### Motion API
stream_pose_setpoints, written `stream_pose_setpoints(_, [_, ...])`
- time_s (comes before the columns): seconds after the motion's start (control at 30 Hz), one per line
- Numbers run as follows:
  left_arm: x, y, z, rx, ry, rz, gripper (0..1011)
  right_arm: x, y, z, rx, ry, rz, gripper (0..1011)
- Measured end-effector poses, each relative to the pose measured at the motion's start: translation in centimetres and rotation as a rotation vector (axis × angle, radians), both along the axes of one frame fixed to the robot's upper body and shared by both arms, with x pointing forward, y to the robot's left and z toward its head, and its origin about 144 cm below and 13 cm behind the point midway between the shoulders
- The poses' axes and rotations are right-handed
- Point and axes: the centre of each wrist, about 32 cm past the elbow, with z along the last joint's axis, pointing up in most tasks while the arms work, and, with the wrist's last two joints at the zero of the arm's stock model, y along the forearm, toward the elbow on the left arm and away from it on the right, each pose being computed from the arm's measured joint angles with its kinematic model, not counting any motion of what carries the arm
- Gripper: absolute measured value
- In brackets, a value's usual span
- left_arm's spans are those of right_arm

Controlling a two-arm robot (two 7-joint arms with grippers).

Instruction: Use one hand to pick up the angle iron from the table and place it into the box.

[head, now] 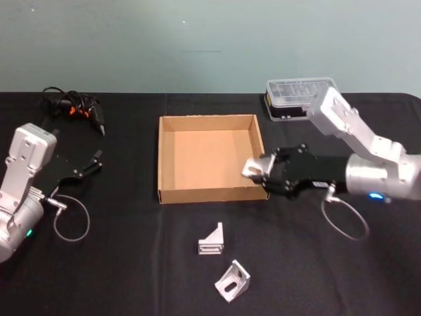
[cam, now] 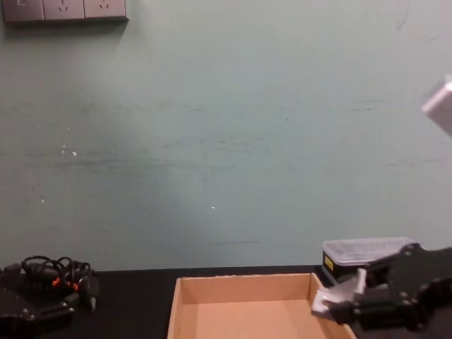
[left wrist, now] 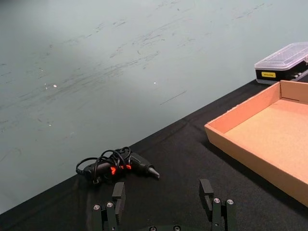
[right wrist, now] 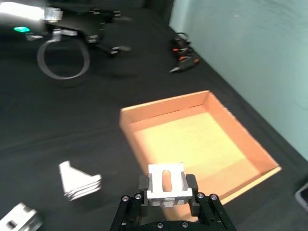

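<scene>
R gripper, clamped on iron, hangs over box R wall, floor just leftward; L gripper parked, jaws apart.

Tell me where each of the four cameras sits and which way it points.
Head: high, looking down at table, box, loose irons; both arms show, right pincer gripping held iron at box's right edge.
Left wrist: on left arm, facing wall and box corner; open left pincer shows.
Right wrist: on right arm, looking down over box; its pincer shows.
Chest: low, facing the wall across the box; right pincer at right.
Head and right wrist share box, held iron, loose irons.
</scene>
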Motion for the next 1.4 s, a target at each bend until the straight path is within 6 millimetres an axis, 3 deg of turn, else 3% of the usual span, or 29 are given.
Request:
stream_pose_setpoints(0.6, [0.0, 0.0, 0.0, 0.0, 0.0, 0.0, 1011, 5.4, 4.8, -3.0, 0.036, 0.08, -0.226, 451])
stream_pose_setpoints(1.27, [0.0, 0.0, 0.0, 0.0, 0.0, 0.0, 1011, 6.0, 5.7, -5.0, -0.013, 0.137, -0.223, 451])
stream_pose_setpoints(1.4, [0.0, 0.0, 0.0, 0.0, 0.0, 0.0, 1012, 6.0, 5.7, -5.0, -0.018, 0.14, -0.219, 562])
